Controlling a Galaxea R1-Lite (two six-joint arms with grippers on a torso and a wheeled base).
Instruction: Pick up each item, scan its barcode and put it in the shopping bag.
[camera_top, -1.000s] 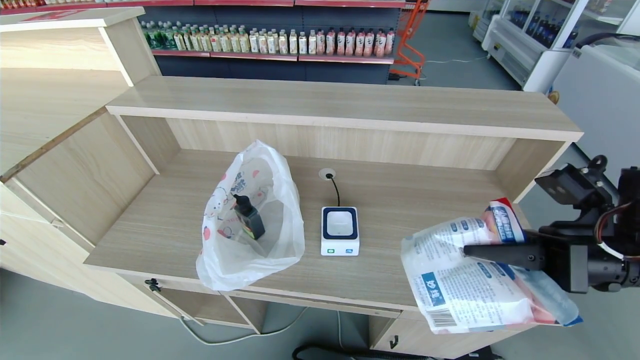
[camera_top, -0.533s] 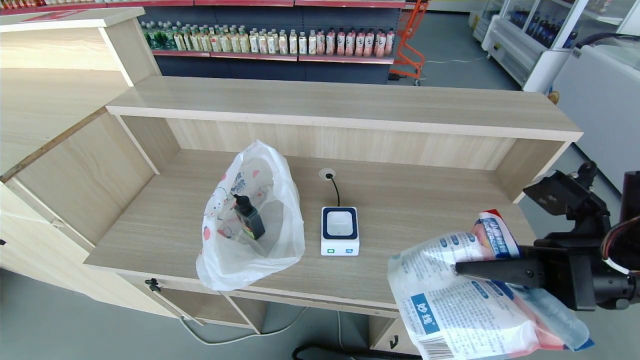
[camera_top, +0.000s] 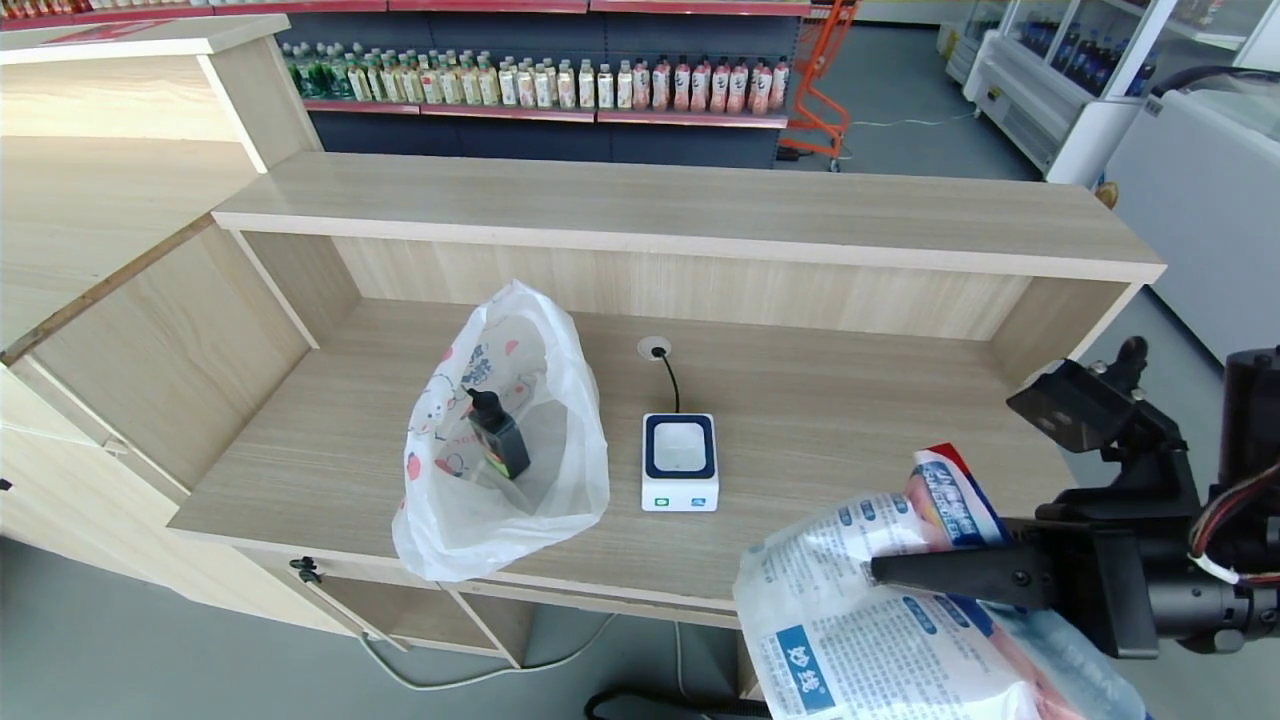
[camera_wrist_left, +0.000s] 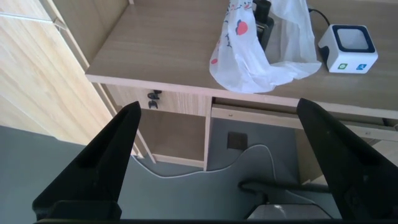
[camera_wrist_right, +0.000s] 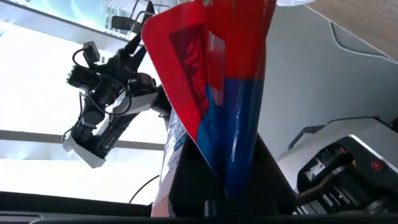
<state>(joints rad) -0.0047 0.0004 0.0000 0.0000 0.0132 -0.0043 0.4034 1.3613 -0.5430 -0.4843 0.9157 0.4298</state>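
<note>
Right arm's out at the near right corner. The right jaws are clenched on the pouch (camera_top: 880, 630), with one dark finger (camera_top: 950, 578) lying flat across its white printed face. Pouch is up in the air, clear of the surface (camera_top: 850, 420), just past the front edge. It's right of the scanner (camera_top: 680, 460) and nearer the robot. It's white w/ blue panels, and its red-and-blue end is tipped up toward the back. On the right wrist cam the pouch (camera_wrist_right: 217, 93) shows as red and blue film, pinched tight betw. the jaws.

Scanner sits mid-surface, window facing up, black cable (camera_top: 668, 385) running back to a hole in the wood. Shopping bag (camera_top: 500, 470) is just beside it on the left w/ a small gap, not touching. Bag's mouth is open, and a dark bottle (camera_top: 497, 435) stands inside, leaning a bit. The bag's near end droops over the front edge.

Over on the left, the left jaws are released, fingers (camera_wrist_left: 93, 168) spread wide w/ nothing betw. them. They're raised, out in front of the surface, above the grey floor (camera_wrist_left: 186, 193). Bag (camera_wrist_left: 261, 50), bottle (camera_wrist_left: 264, 18) and scanner (camera_wrist_left: 348, 48) sit beyond them.

Behind it all there's a shop shelf lined w/ drink bottles (camera_top: 540, 85).
</note>
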